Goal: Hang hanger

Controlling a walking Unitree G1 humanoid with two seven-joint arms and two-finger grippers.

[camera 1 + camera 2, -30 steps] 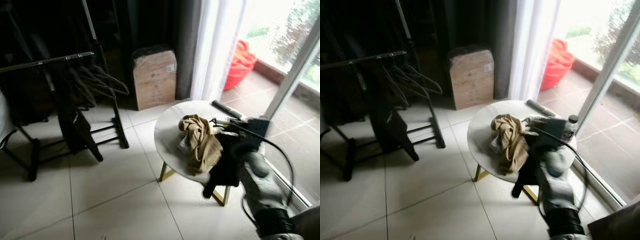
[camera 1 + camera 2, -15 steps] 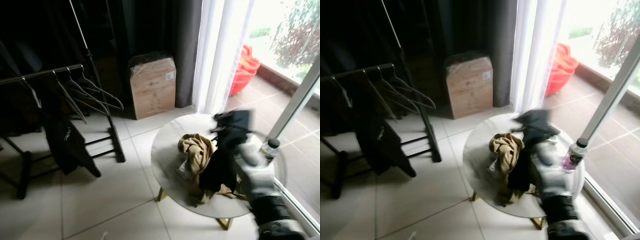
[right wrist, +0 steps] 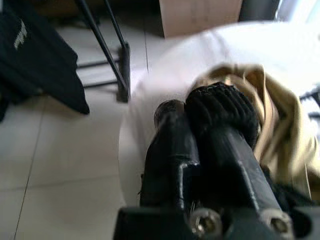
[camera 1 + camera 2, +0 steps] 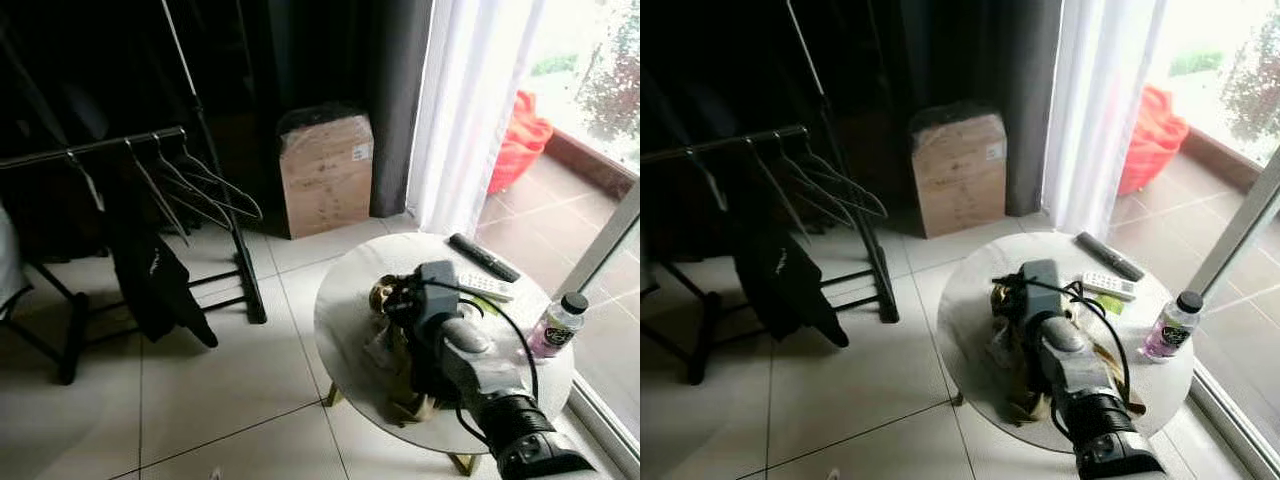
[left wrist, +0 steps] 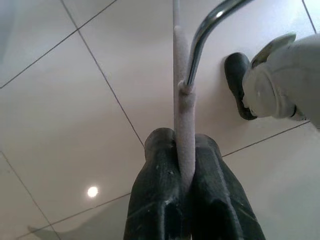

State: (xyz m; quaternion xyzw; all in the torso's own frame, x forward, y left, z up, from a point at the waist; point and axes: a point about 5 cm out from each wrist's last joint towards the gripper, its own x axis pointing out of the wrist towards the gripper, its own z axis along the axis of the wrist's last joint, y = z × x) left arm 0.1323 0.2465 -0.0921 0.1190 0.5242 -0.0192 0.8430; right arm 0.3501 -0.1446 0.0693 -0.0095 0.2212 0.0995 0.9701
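i'm looking down at a round white table (image 4: pixel 345 300) by the glass door, with my right arm reaching over it. the right gripper (image 3: pixel 200 117) is sitting above a tan garment (image 3: pixel 280 130) heaped on the table, and its two black fingers (image 3: pixel 172 145) are pressed together on a bit of black knitted fabric (image 3: pixel 222 107), which is bunching at the tips. a black cable (image 4: pixel 495 315) is looping along the arm.

in the left wrist view, the left gripper (image 5: pixel 184 150) is clamped on the pale stem of a hanger (image 5: pixel 184 107), with the hanger's chrome hook (image 5: pixel 210 27) curving away above the floor tiles; the robot's own foot (image 5: pixel 275 75) is showing beside it. so the hanger is sitting in my left gripper, well apart from the clothes rack (image 4: pixel 95 148).

that rack is standing to the left against the dark curtain, with several bare wire hangers (image 4: pixel 195 185) on its rail and a black garment (image 4: pixel 150 275) drooping from it. a cardboard box (image 4: pixel 325 172) is resting on the floor behind the table. on the table's far side are lying a black remote (image 4: pixel 484 257) and a white remote (image 4: pixel 484 287), with a small bottle (image 4: pixel 556 325) standing near the edge. a red bag (image 4: pixel 520 140) is lying outside the door.
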